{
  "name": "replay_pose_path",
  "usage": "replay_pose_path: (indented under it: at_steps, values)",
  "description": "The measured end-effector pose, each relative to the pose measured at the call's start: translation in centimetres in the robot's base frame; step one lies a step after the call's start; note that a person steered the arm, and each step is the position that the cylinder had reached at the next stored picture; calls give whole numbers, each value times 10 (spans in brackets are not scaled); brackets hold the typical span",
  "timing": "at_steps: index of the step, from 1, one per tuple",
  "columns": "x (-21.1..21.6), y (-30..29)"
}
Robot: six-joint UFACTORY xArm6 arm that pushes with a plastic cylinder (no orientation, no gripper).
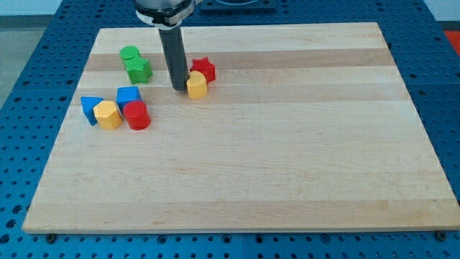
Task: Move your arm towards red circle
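Observation:
The red circle [136, 115] lies at the view's left, touching a yellow hexagon [108, 114] on its left and a blue cube [128, 96] above it. My tip [178, 88] rests on the board up and to the right of the red circle, right beside the left edge of a yellow block [196, 84]. A red star [203, 69] sits just behind that yellow block.
A blue triangle [90, 108] lies left of the yellow hexagon. A green circle [130, 54] and a green star [139, 70] sit near the view's top left. The wooden board [287, 158] lies on a blue perforated table.

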State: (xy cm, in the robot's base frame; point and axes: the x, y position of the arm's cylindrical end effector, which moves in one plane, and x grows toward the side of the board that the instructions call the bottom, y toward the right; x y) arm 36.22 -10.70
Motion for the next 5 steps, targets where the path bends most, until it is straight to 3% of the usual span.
replay_pose_path:
  at_steps: [2, 3, 4, 5]
  values:
    - [78, 68]
    - [93, 96]
    - [94, 89]
    - [93, 40]
